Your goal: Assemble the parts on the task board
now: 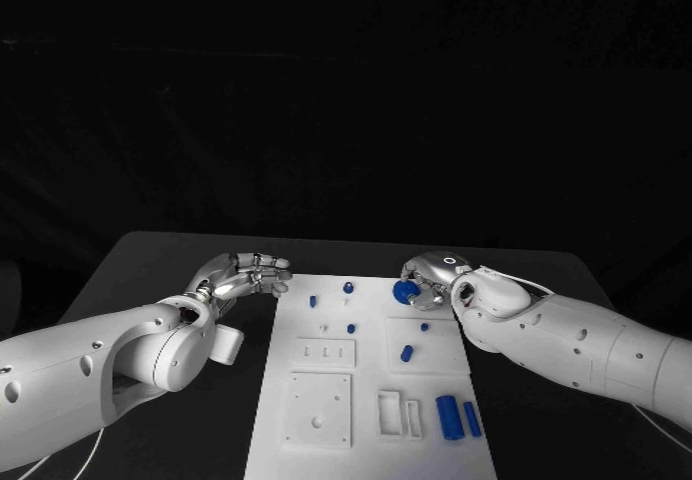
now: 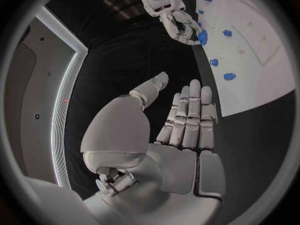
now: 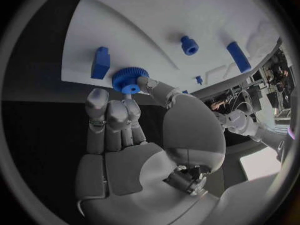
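right hand (image 1: 430, 275): over far right corner area of task board (image 1: 368, 420), pinching blue gear (image 1: 407, 291) between thumb and fingertips; right wrist view shows toothed disc with a hub (image 3: 129, 80) held at the fingertips just above the white plate (image 3: 162, 30)
left hand (image 1: 245, 274): over black table (image 1: 173, 260) just beside board's far left edge, holds nothing; left wrist view shows palm (image 2: 178, 135) flat, fingers straight and side by side, thumb apart, so open
blue gear: at far end of board, right side, in right hand; cannot tell if it touches the plate
task board: white plate in middle of table, long side running away from robot; raised white squares and slots on it
small peg, far left (image 1: 313, 300): upright on board near left hand
small peg, far middle (image 1: 348, 287): upright, beside gear's left
blue stub (image 1: 351, 328): mid board, above slotted white block (image 1: 326, 352)
oblong blue piece (image 1: 408, 352): upright on right raised square
tiny blue dot piece (image 1: 424, 326): same square, farther end
two blue cylinders (image 1: 459, 417): lying side by side at near right of board, beside white bracket (image 1: 397, 413)
square plate with holes (image 1: 319, 409): near left of board, flat
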Action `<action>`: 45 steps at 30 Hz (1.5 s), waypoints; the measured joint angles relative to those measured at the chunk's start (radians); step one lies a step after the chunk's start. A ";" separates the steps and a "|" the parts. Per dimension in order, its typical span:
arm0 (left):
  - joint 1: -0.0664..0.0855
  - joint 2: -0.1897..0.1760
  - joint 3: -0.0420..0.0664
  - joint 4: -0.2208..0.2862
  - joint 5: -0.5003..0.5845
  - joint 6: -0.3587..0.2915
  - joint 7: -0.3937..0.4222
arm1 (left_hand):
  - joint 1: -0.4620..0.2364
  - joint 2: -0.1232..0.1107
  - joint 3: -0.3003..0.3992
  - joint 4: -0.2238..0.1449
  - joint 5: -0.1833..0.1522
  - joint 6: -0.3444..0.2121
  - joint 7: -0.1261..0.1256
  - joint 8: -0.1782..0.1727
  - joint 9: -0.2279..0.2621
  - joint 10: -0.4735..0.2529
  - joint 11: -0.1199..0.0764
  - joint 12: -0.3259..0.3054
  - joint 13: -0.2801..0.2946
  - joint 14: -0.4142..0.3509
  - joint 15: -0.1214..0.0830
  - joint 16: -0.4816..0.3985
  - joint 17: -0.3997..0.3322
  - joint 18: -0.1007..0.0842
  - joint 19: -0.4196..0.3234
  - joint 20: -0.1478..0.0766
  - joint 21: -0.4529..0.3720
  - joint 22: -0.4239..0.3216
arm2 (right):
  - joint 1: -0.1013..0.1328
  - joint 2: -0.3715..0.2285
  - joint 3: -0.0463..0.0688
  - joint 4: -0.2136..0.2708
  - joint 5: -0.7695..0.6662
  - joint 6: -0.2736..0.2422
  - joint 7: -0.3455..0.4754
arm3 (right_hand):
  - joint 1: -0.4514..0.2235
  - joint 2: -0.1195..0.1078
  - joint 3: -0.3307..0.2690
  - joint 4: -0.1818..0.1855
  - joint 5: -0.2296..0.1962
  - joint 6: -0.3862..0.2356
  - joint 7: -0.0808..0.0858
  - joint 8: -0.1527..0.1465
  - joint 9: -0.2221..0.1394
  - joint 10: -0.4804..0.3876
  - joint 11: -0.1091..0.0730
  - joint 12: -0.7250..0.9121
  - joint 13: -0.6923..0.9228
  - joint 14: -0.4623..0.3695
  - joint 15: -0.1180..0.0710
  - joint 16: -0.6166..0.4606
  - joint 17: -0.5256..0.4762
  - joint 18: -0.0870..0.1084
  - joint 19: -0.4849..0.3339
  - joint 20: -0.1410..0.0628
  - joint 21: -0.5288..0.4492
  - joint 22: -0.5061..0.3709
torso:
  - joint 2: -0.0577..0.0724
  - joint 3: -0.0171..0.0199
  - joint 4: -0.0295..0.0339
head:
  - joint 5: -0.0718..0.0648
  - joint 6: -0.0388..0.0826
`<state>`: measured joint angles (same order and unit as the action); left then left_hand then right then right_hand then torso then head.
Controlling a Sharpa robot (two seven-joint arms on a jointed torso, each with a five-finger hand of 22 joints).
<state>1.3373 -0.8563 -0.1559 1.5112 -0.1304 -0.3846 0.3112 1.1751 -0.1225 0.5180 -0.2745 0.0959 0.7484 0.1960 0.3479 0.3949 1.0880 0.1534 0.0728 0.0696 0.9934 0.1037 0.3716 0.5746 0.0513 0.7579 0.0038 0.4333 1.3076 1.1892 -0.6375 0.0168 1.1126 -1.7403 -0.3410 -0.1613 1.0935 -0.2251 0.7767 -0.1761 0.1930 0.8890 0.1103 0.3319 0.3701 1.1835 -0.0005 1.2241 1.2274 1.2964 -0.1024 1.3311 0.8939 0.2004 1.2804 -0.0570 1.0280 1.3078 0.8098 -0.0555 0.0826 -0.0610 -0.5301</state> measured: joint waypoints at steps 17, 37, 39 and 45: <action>0.000 0.000 0.000 -0.002 0.000 -0.001 -0.001 | 0.000 0.000 0.000 0.000 0.000 0.000 0.000 0.000 0.000 0.000 0.000 0.000 0.000 0.000 0.000 -0.004 0.000 -0.005 0.000 0.000 0.000 0.000 | 0.001 -0.008 -0.007 0.144 -0.210 -0.054 -0.129 | 0.020 -0.049 0.050 0.072 -0.077 0.026 -0.019 0.032 0.001 0.025 -0.007 0.007 0.008 0.006 -0.008 -0.010 0.012 0.000 0.013 -0.010 0.006 0.000 | -0.001 -0.0001 0.0006 | -0.001 0.010; 0.000 0.002 0.000 -0.002 0.000 -0.001 -0.001 | 0.000 0.000 0.000 0.000 0.000 0.000 0.000 0.000 0.000 0.000 0.000 0.000 0.000 0.000 0.000 -0.004 0.001 -0.005 0.000 0.000 0.000 0.000 | 0.000 0.095 -0.060 0.193 -0.329 -0.078 -0.190 | 0.023 -0.060 0.062 0.089 -0.096 0.028 -0.021 0.030 0.001 0.028 -0.010 0.007 0.007 0.006 -0.008 -0.015 0.014 0.001 0.016 -0.008 0.010 0.000 | 0.001 -0.0012 0.0035 | 0.017 0.017; 0.000 0.005 0.000 -0.003 0.000 -0.001 -0.001 | 0.000 0.000 0.000 0.000 0.000 0.000 0.000 0.000 0.000 -0.003 0.003 0.000 0.000 0.000 0.000 -0.004 0.001 -0.006 0.000 0.000 0.000 0.000 | -0.001 0.107 -0.066 0.180 -0.333 -0.078 -0.191 | 0.023 -0.060 0.062 0.089 -0.096 0.028 -0.021 0.030 0.001 0.028 -0.010 0.007 0.007 0.006 -0.008 -0.015 0.015 0.001 0.016 -0.008 0.010 0.000 | 0.001 -0.0014 0.0040 | 0.021 0.018; 0.000 0.008 0.000 -0.003 0.000 -0.001 -0.001 | 0.000 0.000 0.000 0.000 0.000 0.000 0.000 0.000 -0.001 -0.004 0.004 0.000 0.000 0.000 0.000 -0.004 0.001 -0.006 0.000 0.000 0.000 0.000 | -0.004 0.130 -0.070 0.157 -0.339 -0.078 -0.194 | 0.023 -0.060 0.062 0.089 -0.096 0.029 -0.021 0.028 0.002 0.028 -0.010 0.007 0.006 0.008 -0.006 -0.015 0.015 0.001 0.016 -0.008 0.009 0.000 | 0.002 -0.0025 0.0061 | 0.023 0.015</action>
<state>1.3373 -0.8486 -0.1560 1.5080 -0.1304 -0.3854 0.3104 1.1751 -0.1225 0.5180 -0.2745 0.0959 0.7484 0.1960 0.3479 0.3940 1.0842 0.1571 0.0728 0.0696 0.9934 0.1037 0.3678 0.5754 0.0454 0.7580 0.0038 0.4333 1.3073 1.1854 -0.5070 -0.0532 1.2692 -2.0793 -0.4191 -0.3557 1.1162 -0.2847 0.8390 -0.0867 0.0967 0.9175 0.0889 0.3595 0.3718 1.2117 -0.0108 1.2313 1.2336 1.3041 -0.1089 1.3159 0.9091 0.2009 1.2962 -0.0654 1.0375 1.3074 0.8115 -0.0580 0.0888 -0.0379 -0.5148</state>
